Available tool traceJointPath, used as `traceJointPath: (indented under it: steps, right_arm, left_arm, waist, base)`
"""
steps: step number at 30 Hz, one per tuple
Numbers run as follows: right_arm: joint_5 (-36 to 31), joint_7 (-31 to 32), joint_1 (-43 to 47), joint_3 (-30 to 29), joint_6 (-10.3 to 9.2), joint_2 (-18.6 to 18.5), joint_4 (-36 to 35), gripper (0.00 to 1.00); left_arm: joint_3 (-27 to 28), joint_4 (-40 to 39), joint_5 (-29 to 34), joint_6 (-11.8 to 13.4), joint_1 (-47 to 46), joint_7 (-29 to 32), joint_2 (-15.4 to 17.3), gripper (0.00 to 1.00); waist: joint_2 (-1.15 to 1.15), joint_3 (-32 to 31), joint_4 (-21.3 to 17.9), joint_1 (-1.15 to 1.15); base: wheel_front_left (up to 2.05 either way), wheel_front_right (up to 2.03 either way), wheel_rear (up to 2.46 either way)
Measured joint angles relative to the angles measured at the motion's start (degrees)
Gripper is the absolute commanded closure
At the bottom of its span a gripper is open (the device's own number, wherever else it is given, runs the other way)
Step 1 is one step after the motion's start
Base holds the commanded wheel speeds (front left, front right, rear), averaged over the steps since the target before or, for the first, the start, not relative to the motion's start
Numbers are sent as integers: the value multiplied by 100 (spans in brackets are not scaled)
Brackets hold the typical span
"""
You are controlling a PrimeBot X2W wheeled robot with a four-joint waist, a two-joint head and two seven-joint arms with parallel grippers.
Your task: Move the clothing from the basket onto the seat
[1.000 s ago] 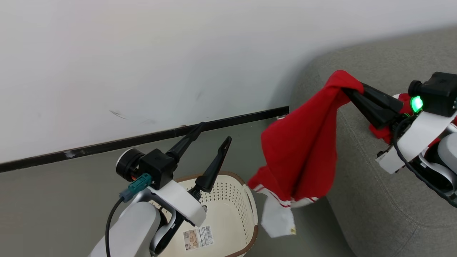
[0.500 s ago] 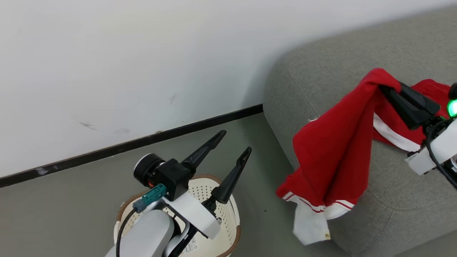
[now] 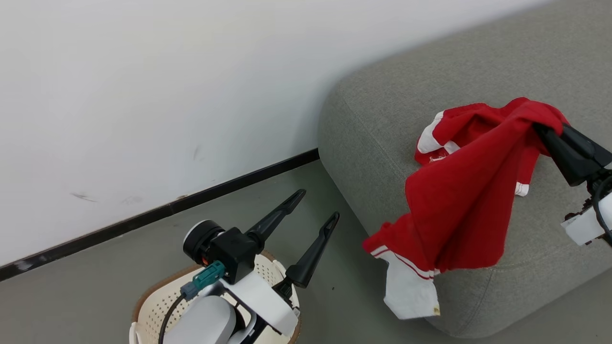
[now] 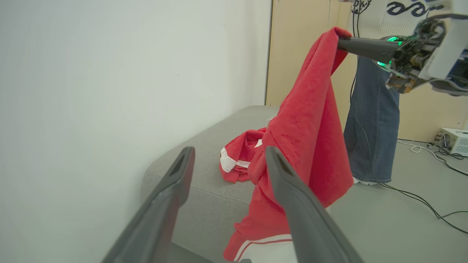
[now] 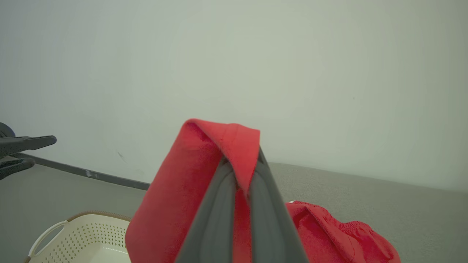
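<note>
Large grey fabric seat (image 3: 377, 119), frame right, bears one red garment (image 3: 454, 126). A second red-and-white garment (image 3: 459, 210) hangs at its edge, pinched by the right gripper (image 3: 545, 131); placing appears under way. The left gripper (image 3: 318, 204) gapes empty above the cream perforated basket (image 3: 153, 306). Next, probably: carry inward, release.

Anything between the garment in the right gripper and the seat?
Nothing visible. The right gripper, shut on the hanging garment, holds it over the seat. The other garment lies on the seat just behind: a possible overlap, not a block. The hanging garment's hem droops past the seat's edge.
</note>
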Motion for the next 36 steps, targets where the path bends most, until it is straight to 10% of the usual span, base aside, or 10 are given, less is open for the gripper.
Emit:
traceJointPath:
  steps: [10, 36]
  right_arm:
    - [69, 0, 41, -102, 0, 148, 392, 100]
    - [104, 681, -3217, -1817, 0, -104, 2153, 100]
  left_arm:
    - [36, -181, 4, 99, 195, -1, 43, 0]
    - [169, -1302, 454, 470, 38, 241, 333, 0]
  waist:
    - [0, -10, -278, 0]
    - [0, 913, -84, 0]
  base:
    - [0, 0, 0]
    - [0, 0, 0]
